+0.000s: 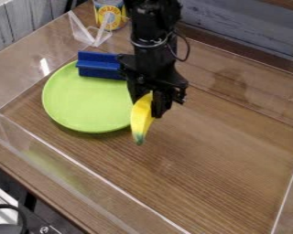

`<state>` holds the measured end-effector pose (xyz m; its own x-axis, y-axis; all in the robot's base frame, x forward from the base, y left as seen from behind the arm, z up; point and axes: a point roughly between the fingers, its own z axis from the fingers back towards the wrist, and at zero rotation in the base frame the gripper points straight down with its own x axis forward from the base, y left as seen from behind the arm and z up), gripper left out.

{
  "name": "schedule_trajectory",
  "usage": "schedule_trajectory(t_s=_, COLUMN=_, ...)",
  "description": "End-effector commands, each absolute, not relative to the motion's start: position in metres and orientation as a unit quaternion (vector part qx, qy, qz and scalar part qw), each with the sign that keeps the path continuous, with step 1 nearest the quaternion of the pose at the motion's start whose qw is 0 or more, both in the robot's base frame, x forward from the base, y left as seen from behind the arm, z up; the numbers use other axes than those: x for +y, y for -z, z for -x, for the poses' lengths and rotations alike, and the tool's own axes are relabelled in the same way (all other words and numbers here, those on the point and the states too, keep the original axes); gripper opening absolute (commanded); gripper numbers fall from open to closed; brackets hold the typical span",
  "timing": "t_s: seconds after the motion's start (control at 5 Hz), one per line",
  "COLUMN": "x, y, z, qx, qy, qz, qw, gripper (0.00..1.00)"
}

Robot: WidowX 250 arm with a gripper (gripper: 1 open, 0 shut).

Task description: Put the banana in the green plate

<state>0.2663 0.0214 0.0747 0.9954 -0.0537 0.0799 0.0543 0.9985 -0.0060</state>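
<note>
The black claw (153, 95) is clamped on the banana (142, 119), which hangs tilted, its greenish tip downward, by the right edge of the green plate (81, 102). The plate lies on the left of the wooden surface (196, 164), near a blue block (98, 64) on its far side.

lab prob., robot arm (149, 41), wood tbl (174, 174)

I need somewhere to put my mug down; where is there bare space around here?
The widest bare patch is the wooden table right of the banana, out to the edge. The near strip below the green plate is bare too. It is crowded at the plate's far side, with the blue block.
</note>
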Motion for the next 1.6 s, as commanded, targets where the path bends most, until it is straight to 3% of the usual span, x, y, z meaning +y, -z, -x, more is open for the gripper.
schedule_trajectory(t_s=0.0, x=0.044, y=-0.093, z=-0.274, qx=-0.066, qy=0.017, qz=-0.006, qw=0.998, gripper=0.0)
schedule_trajectory(t_s=0.4, x=0.093, y=-0.105, z=-0.26, qx=-0.071, qy=0.079, qz=-0.012, qw=0.994, gripper=0.0)
schedule_trajectory(t_s=0.8, x=0.113, y=-0.08, z=-0.262, qx=-0.071, qy=0.06, qz=-0.021, qw=0.995, gripper=0.0)
schedule_trajectory(t_s=1.2, x=0.13, y=-0.073, z=-0.266, qx=-0.071, qy=0.059, qz=-0.026, qw=0.995, gripper=0.0)
schedule_trajectory(t_s=1.4, x=0.129, y=-0.079, z=-0.268, qx=-0.07, qy=0.07, qz=-0.027, qw=0.995, gripper=0.0)
